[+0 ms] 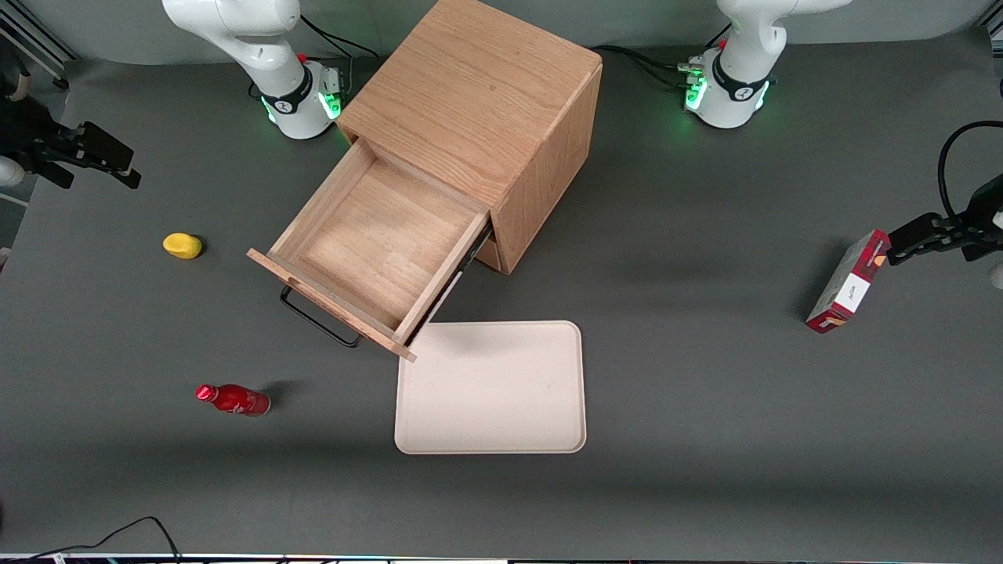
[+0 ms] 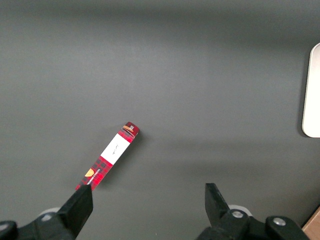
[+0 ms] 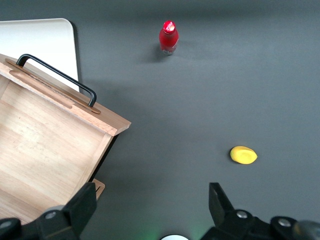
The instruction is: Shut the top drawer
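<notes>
Grey counter (image 1: 705, 235), matte and evenly lit, with the light oak cabinet (image 1: 478, 102) set at an angle between the two arm bases. Top drawer (image 1: 376, 243) is pulled nearly all the way out and empty, its front panel and thin black handle (image 1: 317, 319) turned toward the working arm's end of the counter and toward the front camera. That angle matters: I judge a push has to run square to the drawer front, along the slide, not straight across the counter.

My gripper (image 3: 150, 207) hangs above the counter high up and well off to the side of the drawer, jaws spread wide, holding nothing. I see no contact with the drawer, so the closing push is not yet begun.

Cream tray (image 1: 490, 388) lies flat just beside the drawer front, nearer the front camera. Red bottle (image 1: 233, 399) and a yellow lump (image 1: 182, 245) lie apart from the drawer, toward the working arm's end. Neither sits in the drawer's travel path
</notes>
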{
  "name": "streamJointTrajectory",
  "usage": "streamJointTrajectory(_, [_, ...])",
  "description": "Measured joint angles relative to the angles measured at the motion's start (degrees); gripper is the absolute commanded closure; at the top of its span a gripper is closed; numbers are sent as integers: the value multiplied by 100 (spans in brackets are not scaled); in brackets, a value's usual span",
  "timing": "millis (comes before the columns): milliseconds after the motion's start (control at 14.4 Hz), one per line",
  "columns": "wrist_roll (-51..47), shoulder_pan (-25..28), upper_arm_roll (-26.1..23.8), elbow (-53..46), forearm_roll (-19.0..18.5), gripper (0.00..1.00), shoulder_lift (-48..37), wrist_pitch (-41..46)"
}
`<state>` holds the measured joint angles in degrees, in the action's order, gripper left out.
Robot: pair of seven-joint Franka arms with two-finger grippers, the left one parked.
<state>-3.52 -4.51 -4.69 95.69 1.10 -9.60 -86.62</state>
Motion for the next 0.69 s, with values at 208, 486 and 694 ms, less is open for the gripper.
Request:
streamJointTrajectory(208, [1,-1,8,-30,0,0,32,1])
streamJointTrajectory(486, [1,-4,10,-138,0,0,78,16])
streamJointTrajectory(694, [1,-8,9,-138,0,0,82,50])
